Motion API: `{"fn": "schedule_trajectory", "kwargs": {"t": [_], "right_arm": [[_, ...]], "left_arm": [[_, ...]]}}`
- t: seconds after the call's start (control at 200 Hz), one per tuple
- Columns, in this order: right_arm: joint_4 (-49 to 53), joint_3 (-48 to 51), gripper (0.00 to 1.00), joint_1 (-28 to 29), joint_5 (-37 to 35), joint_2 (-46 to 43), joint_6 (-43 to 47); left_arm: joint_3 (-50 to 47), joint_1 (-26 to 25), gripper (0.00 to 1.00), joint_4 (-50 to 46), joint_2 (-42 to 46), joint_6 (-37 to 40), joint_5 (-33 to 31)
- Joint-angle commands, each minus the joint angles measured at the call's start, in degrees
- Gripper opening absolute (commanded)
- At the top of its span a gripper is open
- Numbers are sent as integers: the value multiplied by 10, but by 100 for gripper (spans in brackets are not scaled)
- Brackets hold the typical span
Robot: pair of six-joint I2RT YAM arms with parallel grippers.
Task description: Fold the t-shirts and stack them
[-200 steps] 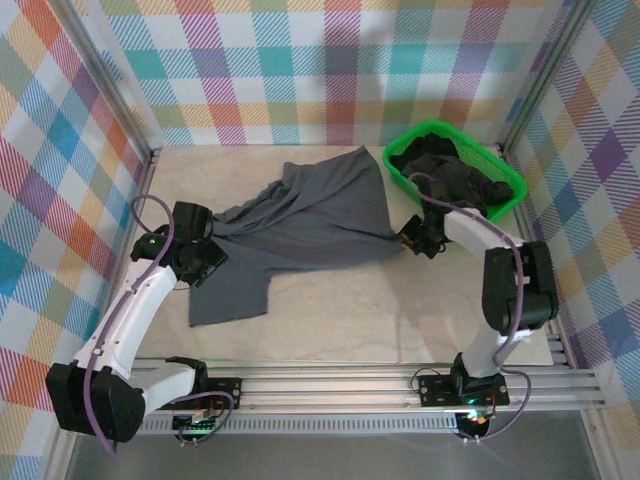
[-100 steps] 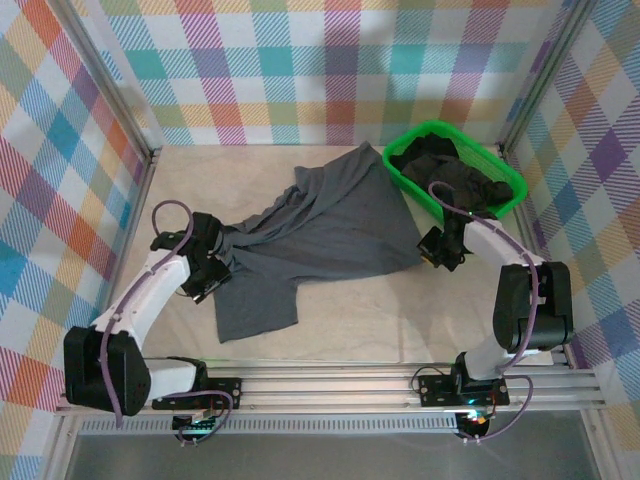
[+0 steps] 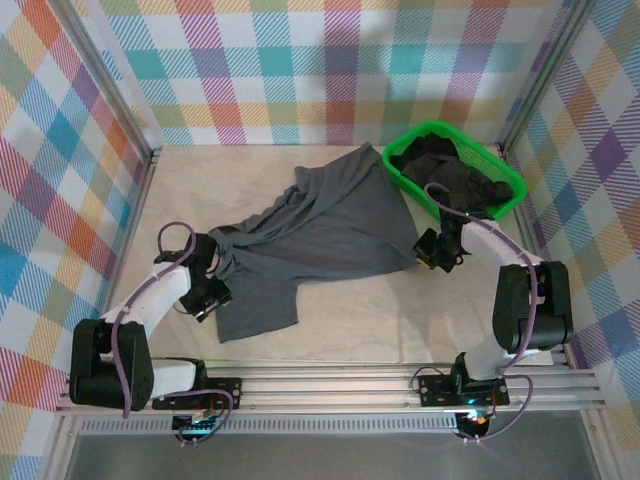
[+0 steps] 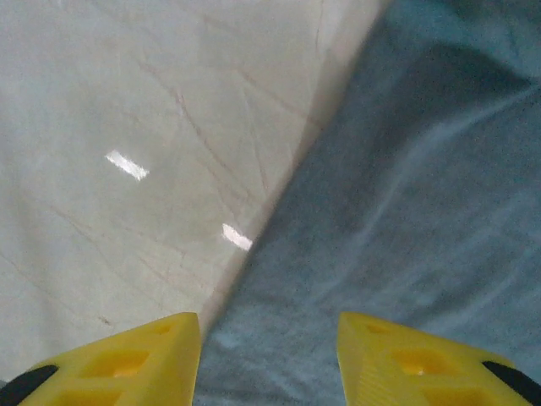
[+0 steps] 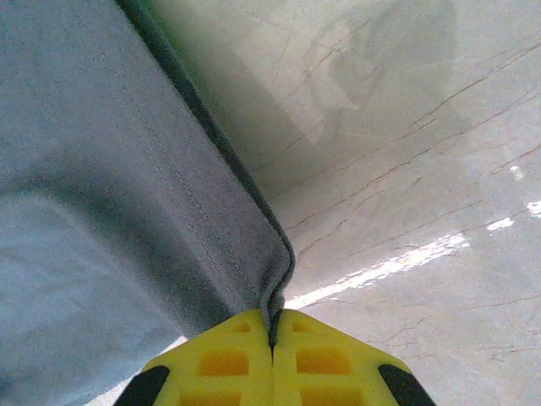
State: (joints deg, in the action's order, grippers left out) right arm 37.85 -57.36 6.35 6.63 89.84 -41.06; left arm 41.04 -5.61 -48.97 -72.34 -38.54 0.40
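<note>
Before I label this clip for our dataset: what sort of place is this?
Probably a robot test cell, not a home: plaid backdrop walls, metal frame rail, and a table with a grey tee.

**Lighting and picture quality**

Overhead view: you have bright, even, diffuse light, with soft shadows under the slate t-shirt.
Wrist views: you get white glare streaks on the table. The yellow fingers sit soft-focused near the lens. Cloth is blurred on the left and stitching crisp on the right.

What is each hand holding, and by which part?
Right hand: blue-grey t-shirt, by its hemmed corner. Left hand: fingers apart over the cloth; hold cannot be told.
</note>
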Motion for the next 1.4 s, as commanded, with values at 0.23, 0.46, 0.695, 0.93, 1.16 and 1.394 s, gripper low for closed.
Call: {"fn": "schedule_trajectory", "kwargs": {"t": [0.23,0.46,0.695,0.93,1.16,1.394], "right_arm": [[14,-20,0,16,23,16,13],[25,-30,0,15,17,12,17],[27,-30,0,16,17,12,13],[34,-39,0,16,16,16,16],[33,-49,0,16,16,25,13],[26,-60,0,15,18,30,12]], "left_arm": [[89,30,48,94,-62,87,-41],[116,44,42,128,-134,197,-32],[100,53,44,175,-158,264,-17],[82,71,35,234,-187,290,32],[60,71,24,241,-163,275,64],[46,71,1,214,-113,203,70]]}}
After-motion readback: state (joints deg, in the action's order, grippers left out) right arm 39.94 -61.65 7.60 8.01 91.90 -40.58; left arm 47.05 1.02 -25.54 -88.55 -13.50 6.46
